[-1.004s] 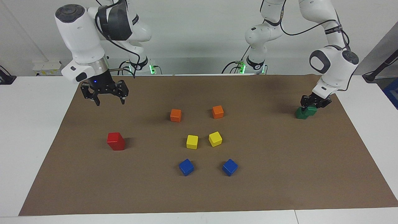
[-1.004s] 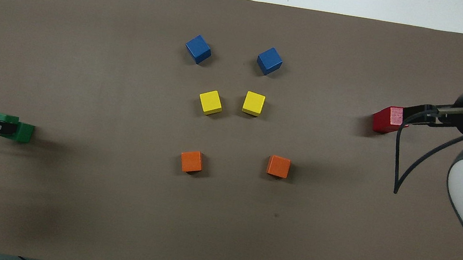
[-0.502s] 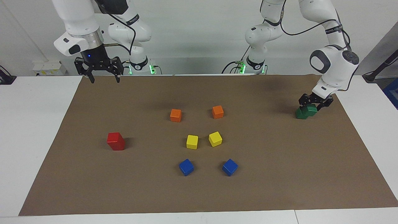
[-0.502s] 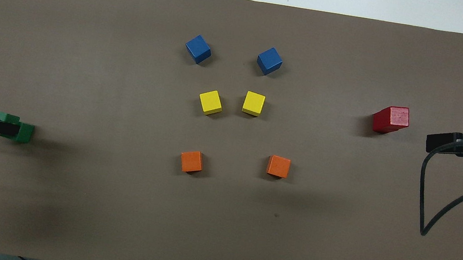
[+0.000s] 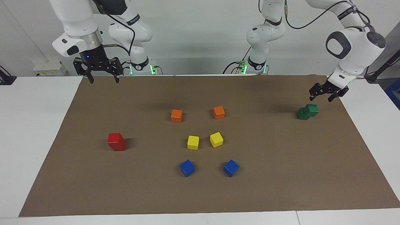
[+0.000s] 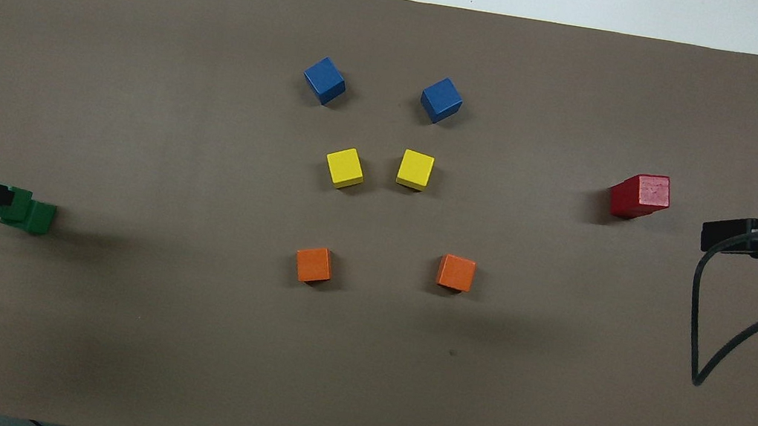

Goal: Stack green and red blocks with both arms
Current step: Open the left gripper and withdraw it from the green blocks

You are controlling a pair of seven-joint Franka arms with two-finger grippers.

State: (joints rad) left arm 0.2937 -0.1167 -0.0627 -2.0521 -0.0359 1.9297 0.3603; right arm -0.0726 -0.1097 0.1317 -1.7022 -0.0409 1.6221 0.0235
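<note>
Going left to right in the facing view: the right gripper (image 5: 101, 76) hangs in the upper left of the frame, over the brown mat's (image 5: 281, 175) top edge, fingers spread wide and holding nothing. Below it, left of centre, sits the red stack (image 5: 116, 142), bright glossy red and taller than one cube, so two red cubes, one on the other, squarely lined up.

Mid-frame are the orange cubes (image 5: 176, 115), yellow cubes (image 5: 193, 142) and blue cubes (image 5: 187, 167), each a loose pair.

At the right edge is the green stack (image 5: 307, 112), dark green, the top cube sitting offset on the lower one so it looks stepped. The left gripper (image 5: 326, 92) is up just above it, fingers apart and empty, clear of the cubes.
</note>
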